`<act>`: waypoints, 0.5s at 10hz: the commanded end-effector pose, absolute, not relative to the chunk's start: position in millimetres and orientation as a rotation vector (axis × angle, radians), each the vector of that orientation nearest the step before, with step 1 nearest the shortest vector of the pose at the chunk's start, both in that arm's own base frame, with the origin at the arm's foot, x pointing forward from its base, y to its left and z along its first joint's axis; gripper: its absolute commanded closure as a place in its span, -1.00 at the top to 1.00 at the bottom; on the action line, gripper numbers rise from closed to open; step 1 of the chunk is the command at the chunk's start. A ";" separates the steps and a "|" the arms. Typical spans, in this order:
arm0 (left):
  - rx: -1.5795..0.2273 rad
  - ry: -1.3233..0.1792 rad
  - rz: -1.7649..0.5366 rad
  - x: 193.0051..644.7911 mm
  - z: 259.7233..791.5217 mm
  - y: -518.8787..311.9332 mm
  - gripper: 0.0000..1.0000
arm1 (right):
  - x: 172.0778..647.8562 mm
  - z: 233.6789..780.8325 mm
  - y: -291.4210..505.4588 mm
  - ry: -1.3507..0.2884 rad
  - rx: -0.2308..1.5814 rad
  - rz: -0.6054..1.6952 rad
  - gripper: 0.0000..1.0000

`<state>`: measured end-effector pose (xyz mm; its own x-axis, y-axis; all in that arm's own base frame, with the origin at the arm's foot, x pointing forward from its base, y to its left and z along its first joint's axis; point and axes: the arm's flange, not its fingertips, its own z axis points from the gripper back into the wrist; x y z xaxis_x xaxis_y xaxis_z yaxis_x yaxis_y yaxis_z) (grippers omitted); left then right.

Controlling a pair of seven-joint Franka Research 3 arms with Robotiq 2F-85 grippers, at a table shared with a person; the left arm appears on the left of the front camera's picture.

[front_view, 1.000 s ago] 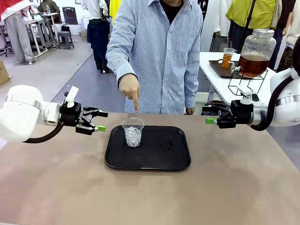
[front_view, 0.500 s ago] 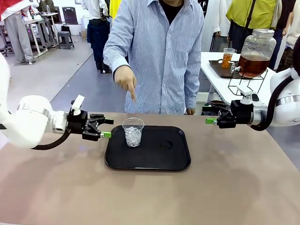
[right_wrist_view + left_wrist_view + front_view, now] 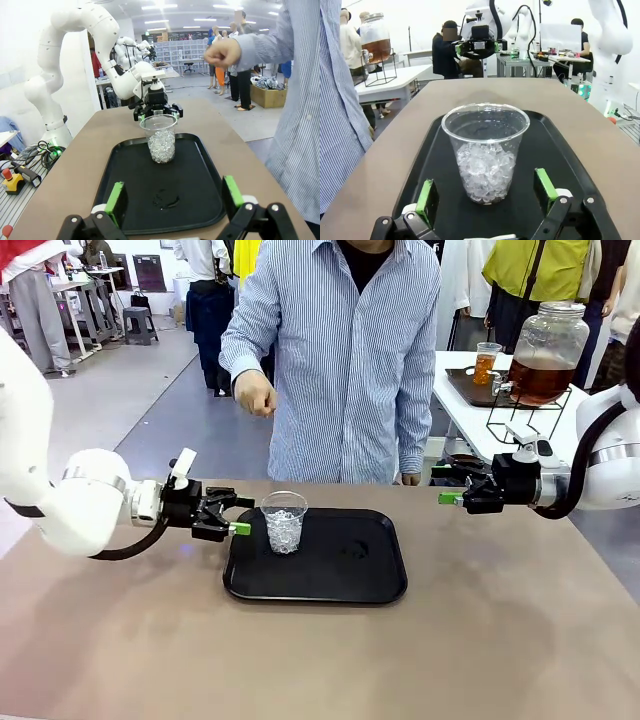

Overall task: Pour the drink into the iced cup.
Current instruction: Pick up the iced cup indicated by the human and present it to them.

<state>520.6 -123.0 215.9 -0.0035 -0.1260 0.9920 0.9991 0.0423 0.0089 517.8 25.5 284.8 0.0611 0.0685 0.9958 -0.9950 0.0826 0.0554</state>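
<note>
Left gripper (image 3: 240, 515) has slid in from frame left to just beside the clear plastic ice-filled cup (image 3: 284, 522), jaws wide, empty, not touching. Person's hand (image 3: 257, 400) has pulled back from pointing, so a cup grab looks next. Right gripper (image 3: 443, 485) hangs released at right; amber-brown drink (image 3: 538, 380) sits in a glass jar (image 3: 550, 325) upper right, well apart from the cup on its black plastic tray (image 3: 350, 585), matte brown tabletop (image 3: 500, 640), busy workshop behind.

One black tray (image 3: 340, 580), one iced cup (image 3: 284, 522) by its far left corner, one jar (image 3: 548, 330) of amber drink (image 3: 540, 380).
</note>
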 end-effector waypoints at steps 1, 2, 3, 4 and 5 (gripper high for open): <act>-1.083 -1.138 -1.213 529.5 211.2 -130.6 1.00 | 519.4 288.7 27.4 -1.145 1.130 1.144 1.00; -1.086 -1.140 -1.207 531.6 208.1 -132.6 1.00 | 519.4 288.7 27.4 -1.145 1.130 1.144 1.00; -1.090 -1.148 -1.191 534.1 205.5 -134.7 1.00 | 519.4 288.7 27.4 -1.145 1.130 1.144 1.00; -1.094 -1.146 -1.184 534.9 204.2 -137.9 1.00 | 519.4 288.7 27.4 -1.145 1.130 1.144 1.00; -1.098 -1.138 -1.178 535.1 203.2 -142.0 1.00 | 519.4 288.7 27.4 -1.145 1.130 1.144 1.00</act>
